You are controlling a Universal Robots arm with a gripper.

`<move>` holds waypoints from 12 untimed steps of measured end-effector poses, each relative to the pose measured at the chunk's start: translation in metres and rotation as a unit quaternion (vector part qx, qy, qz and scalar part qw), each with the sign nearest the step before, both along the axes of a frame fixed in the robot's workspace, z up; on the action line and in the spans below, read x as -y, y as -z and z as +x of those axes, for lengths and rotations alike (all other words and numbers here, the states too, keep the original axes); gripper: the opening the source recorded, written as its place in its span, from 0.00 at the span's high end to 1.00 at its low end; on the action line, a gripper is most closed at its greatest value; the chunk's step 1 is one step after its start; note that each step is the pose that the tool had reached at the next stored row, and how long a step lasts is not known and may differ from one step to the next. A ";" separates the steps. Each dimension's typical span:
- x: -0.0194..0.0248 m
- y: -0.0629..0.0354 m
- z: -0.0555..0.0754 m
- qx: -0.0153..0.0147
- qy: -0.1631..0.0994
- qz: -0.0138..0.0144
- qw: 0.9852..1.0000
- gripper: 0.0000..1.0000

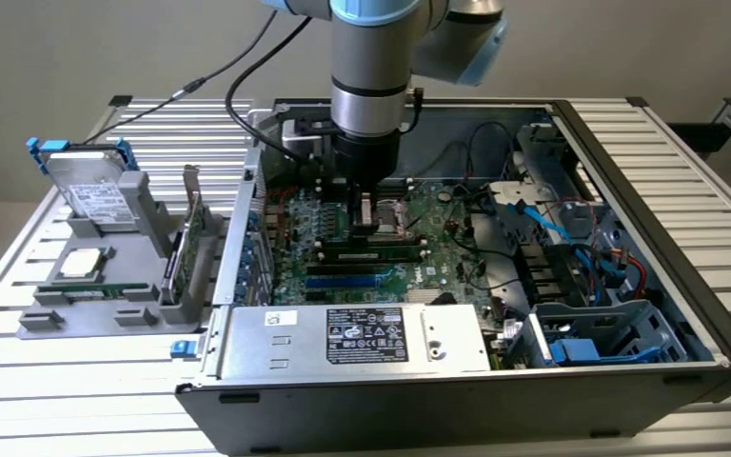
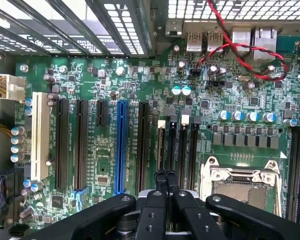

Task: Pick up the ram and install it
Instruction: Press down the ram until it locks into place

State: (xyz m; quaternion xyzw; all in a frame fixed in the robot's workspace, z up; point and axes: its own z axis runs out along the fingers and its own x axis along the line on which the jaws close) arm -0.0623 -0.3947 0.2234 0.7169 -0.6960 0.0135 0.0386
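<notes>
In the exterior view, a narrow green stick with black chips, which looks like the ram [image 1: 365, 253], stands along a motherboard slot inside the open computer case [image 1: 670, 228]. My gripper [image 1: 368, 221] hangs low over the board, just beyond the ram and close to the CPU socket [image 2: 240, 185]. In the wrist view the gripper [image 2: 165, 175] is shut, its two black fingertips [image 2: 160, 176] pressed together with nothing visible between them. They point at the black memory slots [image 2: 182, 150] beside the socket.
A power supply [image 1: 365, 333] lies along the case's near side, and a drive cage with blue cables [image 1: 594, 333] is on the exterior view's right. On its left, a grey fixture [image 1: 99, 276] holds parts and an upright expansion card [image 1: 191, 233]. Red-black wires [image 2: 240, 55] cross the board.
</notes>
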 end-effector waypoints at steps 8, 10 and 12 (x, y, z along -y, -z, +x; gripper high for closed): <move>-0.0005 -0.0022 0.000 0.002 0.000 0.002 1.000 0.90; -0.0003 -0.0069 0.000 0.001 0.000 0.001 1.000 0.90; -0.0002 -0.0117 0.000 0.001 0.000 0.001 1.000 0.90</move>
